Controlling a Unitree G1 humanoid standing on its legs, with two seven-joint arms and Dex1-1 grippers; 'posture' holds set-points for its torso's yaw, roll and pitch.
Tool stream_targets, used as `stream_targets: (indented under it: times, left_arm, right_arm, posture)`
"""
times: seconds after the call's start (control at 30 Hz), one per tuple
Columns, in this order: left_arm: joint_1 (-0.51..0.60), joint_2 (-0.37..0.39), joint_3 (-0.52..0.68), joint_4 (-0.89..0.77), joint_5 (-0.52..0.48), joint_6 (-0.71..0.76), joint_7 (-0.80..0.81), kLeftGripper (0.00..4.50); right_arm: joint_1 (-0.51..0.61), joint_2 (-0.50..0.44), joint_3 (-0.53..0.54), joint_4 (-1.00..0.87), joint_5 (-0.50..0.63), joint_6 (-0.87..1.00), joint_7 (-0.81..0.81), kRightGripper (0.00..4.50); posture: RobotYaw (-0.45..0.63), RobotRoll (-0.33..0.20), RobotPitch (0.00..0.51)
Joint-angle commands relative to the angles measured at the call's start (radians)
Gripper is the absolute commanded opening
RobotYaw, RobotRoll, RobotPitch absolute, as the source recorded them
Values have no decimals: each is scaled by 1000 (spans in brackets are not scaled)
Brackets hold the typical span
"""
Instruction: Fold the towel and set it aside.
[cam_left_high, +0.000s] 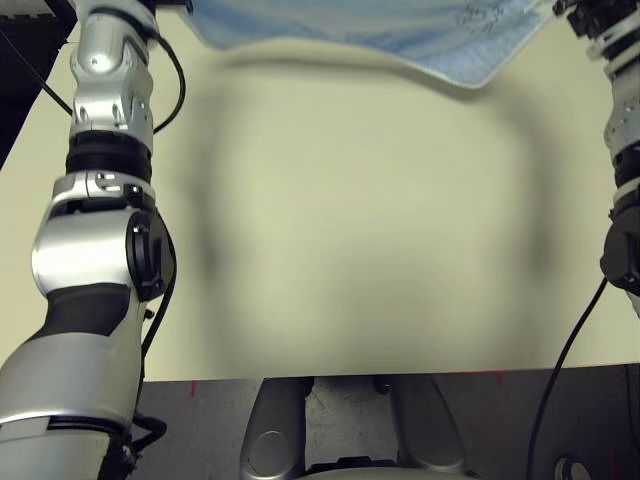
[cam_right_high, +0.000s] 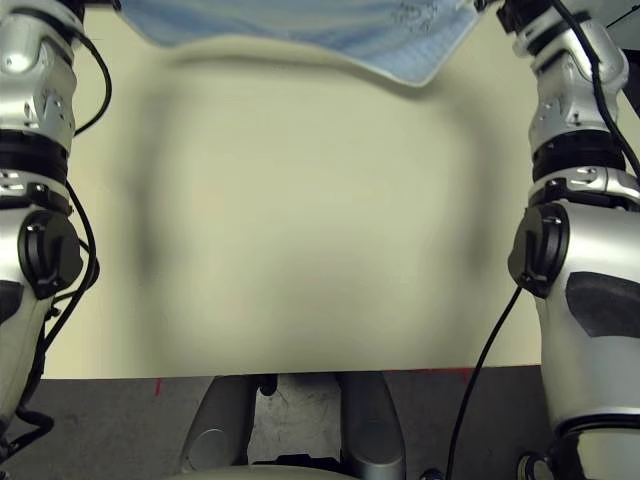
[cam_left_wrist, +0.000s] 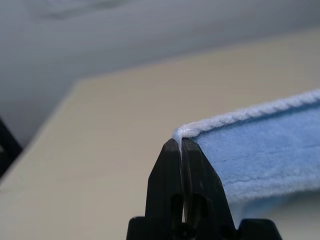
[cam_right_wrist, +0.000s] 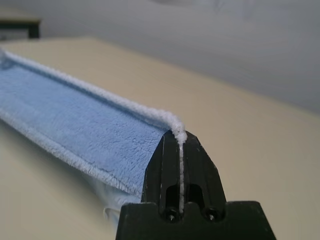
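A: Starting at the far left, what to note?
B: Silver left forearm (cam_left_high: 88, 250), reaching forward over the pale counter (cam_left_high: 350, 220), with a black cable (cam_left_high: 182, 85) looping out beside the wrist end.
A: And at the end of that arm?
B: Left gripper (cam_left_wrist: 181, 142), fingers together, clamped on a corner of the light-blue towel (cam_left_high: 340, 22), right at the white edging (cam_left_wrist: 260, 109).
A: Moving right, how to describe the towel?
B: Stretched between both grippers, over the far part of the counter, away from the robot. Raised, with a soft shadow (cam_left_high: 330, 66) under the near edge. Curving along that edge, then dipping to a point toward the right. Not folded into a packet, not set aside. Marked with a small darker pattern (cam_left_high: 482, 15) near the right side.
A: Further right?
B: Right gripper (cam_right_wrist: 184, 136), also closed, pinching the other end by the white edging, with a strip of it running down between the fingers. Below the towel there, a thin white loop (cam_right_wrist: 109, 212).
A: Last, at the right edge?
B: Silver right forearm (cam_right_high: 600, 240), reaching forward, with a dark cable (cam_right_high: 485, 345) hanging down past the counter's near edge toward the grey floor (cam_right_high: 500, 410).
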Motion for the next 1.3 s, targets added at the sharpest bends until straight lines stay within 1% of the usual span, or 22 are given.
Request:
stream_targets:
  times: [0.03,0.1,0.13,0.2,0.3,0.4,0.53,0.77,0.9,0.97,1.03,1.17,1.3]
  left_arm:
    - [283,185,-43,-270,-5,300,-213,17]
    - [365,244,-38,-384,-42,413,-284,17]
    - [389,265,-36,-421,-56,454,-307,17]
    - [439,334,-53,-481,-85,513,-403,17]
    - [472,403,-67,-514,-109,554,-505,17]
    - [467,443,-71,-520,-114,557,-568,17]
    - [431,449,-66,-509,-105,553,-589,17]
    - [357,418,-63,-461,-86,540,-553,17]
    - [302,413,-54,-429,-100,561,-552,17]
    - [285,428,-66,-420,-103,570,-585,17]
    - [279,448,-85,-415,-99,570,-630,17]
    - [287,525,-155,-420,-86,538,-795,17]
    - [261,556,-205,-394,-67,516,-887,17]
  right_arm:
    - [154,-109,40,-31,-28,27,229,0]
    - [197,-126,69,-59,-31,70,329,0]
    - [206,-130,74,-69,-29,92,357,0]
    - [222,-146,102,-84,-49,90,417,0]
    - [226,-160,131,-87,-73,77,464,0]
    - [216,-181,148,-70,-95,56,487,0]
    - [197,-202,154,-49,-110,45,501,0]
    - [176,-217,155,-37,-109,56,529,0]
    - [160,-244,155,-60,-82,199,631,0]
    - [163,-255,163,-87,-82,244,668,0]
    - [173,-260,170,-107,-89,240,682,0]
    - [192,-272,195,-110,-127,127,683,0]
    - [184,-284,223,-84,-161,27,695,0]
  posture:
    - [5,0,364]
    - [2,0,367]
    - [2,0,367]
    - [-3,0,367]
    - [-4,0,365]
    - [-4,0,365]
    - [0,0,363]
    - [1,0,362]
    - [4,0,364]
    - [4,0,364]
    - [-3,0,361]
    - [2,0,357]
    - [6,0,356]
